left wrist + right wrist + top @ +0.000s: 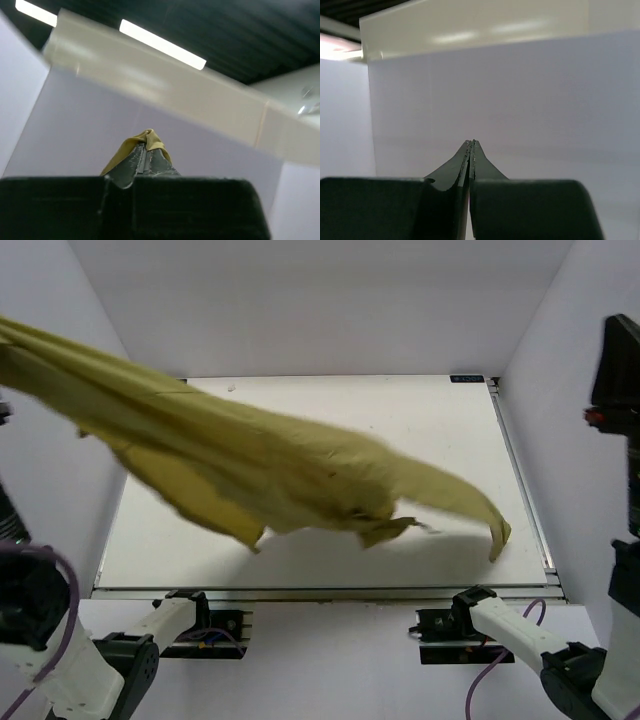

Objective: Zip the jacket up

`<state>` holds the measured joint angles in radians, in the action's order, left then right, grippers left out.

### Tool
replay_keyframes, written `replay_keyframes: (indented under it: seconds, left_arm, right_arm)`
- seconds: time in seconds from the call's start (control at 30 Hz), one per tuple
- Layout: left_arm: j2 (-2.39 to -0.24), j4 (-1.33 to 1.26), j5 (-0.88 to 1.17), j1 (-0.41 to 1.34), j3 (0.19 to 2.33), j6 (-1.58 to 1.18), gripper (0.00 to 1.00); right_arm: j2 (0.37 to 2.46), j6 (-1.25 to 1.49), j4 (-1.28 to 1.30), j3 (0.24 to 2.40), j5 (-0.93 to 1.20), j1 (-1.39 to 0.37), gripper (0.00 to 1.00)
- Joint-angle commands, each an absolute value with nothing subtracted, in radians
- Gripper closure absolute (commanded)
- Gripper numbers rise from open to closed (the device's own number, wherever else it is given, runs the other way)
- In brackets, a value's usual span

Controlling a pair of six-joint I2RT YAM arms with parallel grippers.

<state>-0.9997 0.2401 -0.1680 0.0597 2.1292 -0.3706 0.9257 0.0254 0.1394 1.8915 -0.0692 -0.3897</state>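
The olive-yellow jacket (260,465) hangs stretched in the air from the upper left corner down to the right, where its low end (497,532) trails on the white table (420,420). My left gripper (145,150) is shut on a fold of the jacket (147,136) and points up at the ceiling; it is out of frame at the left in the top view. My right gripper (471,145) is shut and empty, raised and facing a white wall. The zipper is not visible.
White walls enclose the table at the left (50,470), back (320,310) and right (570,390). A dark part of my raised right arm (618,360) shows at the right edge. Both arm bases (200,625) sit at the near edge.
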Motion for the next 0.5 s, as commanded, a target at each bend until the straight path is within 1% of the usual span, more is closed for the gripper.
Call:
replay_keyframes:
  seconds: [0.0, 0.07, 0.13, 0.17, 0.2, 0.23, 0.27, 0.3, 0.33, 0.37, 0.43, 0.47]
  left_arm:
    - [-1.106, 0.22, -0.166, 0.052, 2.308, -0.367, 1.0]
    - [-1.153, 0.195, -0.163, 0.054, 2.33, -0.388, 1.0]
    - [-1.176, 0.189, -0.126, 0.052, 2.301, -0.413, 1.0]
    - [-1.196, 0.187, -0.105, 0.054, 2.269, -0.448, 1.0]
    - [-1.206, 0.18, -0.048, 0.052, 2.181, -0.462, 1.0]
    - [-1.219, 0.169, -0.02, 0.054, 2.128, -0.483, 1.0]
    - [-1.261, 0.134, 0.01, 0.054, 2.078, -0.527, 1.0]
    - [-1.288, 0.111, 0.088, 0.054, 1.993, -0.546, 1.0]
    - [-1.322, 0.094, 0.121, 0.052, 1.965, -0.569, 1.0]
    - [-1.413, 0.065, 0.155, 0.054, 1.95, -0.604, 1.0]
    - [-1.523, 0.052, 0.214, 0.064, 1.959, -0.627, 1.0]
    - [-1.581, 0.054, 0.218, 0.086, 1.98, -0.621, 1.0]
  right_arm:
    - [0.907, 0.005, 0.167, 1.913, -0.116, -0.385, 1.0]
    - [0.9, -0.027, 0.167, 1.902, -0.167, -0.387, 1.0]
    - [0.911, -0.023, 0.196, 1.864, -0.19, -0.387, 1.0]
    - [0.916, -0.015, 0.212, 1.836, -0.189, -0.387, 1.0]
    - [0.923, -0.012, 0.227, 1.798, -0.186, -0.385, 1.0]
    - [0.923, 0.014, 0.226, 1.685, -0.18, -0.385, 1.0]
    - [0.931, 0.026, 0.224, 1.622, -0.17, -0.385, 1.0]
    - [0.939, 0.031, 0.216, 1.559, -0.155, -0.385, 1.0]
    - [0.949, 0.066, 0.212, 1.448, -0.132, -0.385, 1.0]
    - [0.975, 0.089, 0.206, 1.396, -0.123, -0.387, 1.0]
    - [1.002, 0.116, 0.199, 1.31, -0.092, -0.385, 1.0]
    - [1.011, 0.145, 0.189, 1.223, -0.068, -0.387, 1.0]
